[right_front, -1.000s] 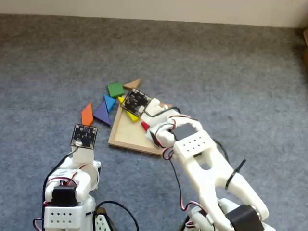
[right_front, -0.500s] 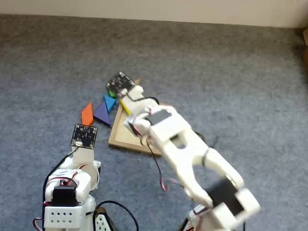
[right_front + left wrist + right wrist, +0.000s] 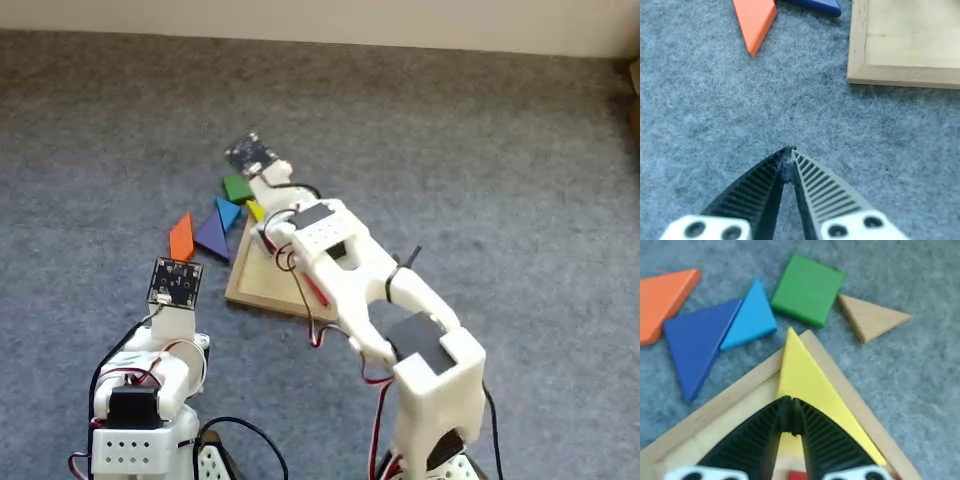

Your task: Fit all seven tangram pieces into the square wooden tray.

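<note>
**Grey table, tray barely begun – yellow piece at the corner**

Grey felt covers the table, and the square wooden tray (image 3: 715,407) lies on it, mostly bare. A yellow triangle (image 3: 810,385) runs along one rim, its tip riding up over the tray's corner, so it looks not quite seated. The right tool (image 3: 790,415) hangs over it with its jaws pressed together, holding nothing; whether it touches the piece I cannot tell.

Just outside that corner lie a green square (image 3: 807,289), a tan wooden triangle (image 3: 870,317), a light blue triangle (image 3: 750,317), a dark blue triangle (image 3: 695,340) and an orange parallelogram (image 3: 662,302).

The left tool (image 3: 790,155) is likewise closed and empty, above bare felt near the tray.

Likely step: settling the yellow triangle – next, a nudge inward so it drops flat.
</note>
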Action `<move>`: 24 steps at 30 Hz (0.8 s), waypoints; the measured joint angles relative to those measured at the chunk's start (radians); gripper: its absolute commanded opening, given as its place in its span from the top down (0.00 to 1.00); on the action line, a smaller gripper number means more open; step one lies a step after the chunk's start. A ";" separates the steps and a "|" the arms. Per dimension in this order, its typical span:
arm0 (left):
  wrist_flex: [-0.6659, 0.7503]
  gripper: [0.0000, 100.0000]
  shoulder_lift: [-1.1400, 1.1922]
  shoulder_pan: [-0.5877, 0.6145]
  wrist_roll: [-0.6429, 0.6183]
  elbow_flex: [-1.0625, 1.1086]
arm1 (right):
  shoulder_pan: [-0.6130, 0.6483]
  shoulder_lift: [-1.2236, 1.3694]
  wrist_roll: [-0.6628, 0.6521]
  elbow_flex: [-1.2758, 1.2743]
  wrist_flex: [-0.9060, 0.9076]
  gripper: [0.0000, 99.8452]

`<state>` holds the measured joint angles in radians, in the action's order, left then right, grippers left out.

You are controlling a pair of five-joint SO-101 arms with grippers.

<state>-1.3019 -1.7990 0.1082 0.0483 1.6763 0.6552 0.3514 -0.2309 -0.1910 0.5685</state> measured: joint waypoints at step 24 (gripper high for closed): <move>0.000 0.99 0.000 0.000 0.000 0.000 | -0.080 -0.003 -0.158 0.028 0.172 0.99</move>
<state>-1.3019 -1.7990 0.1082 0.0483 1.6763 0.5754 0.3483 -0.3890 -0.1634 0.7403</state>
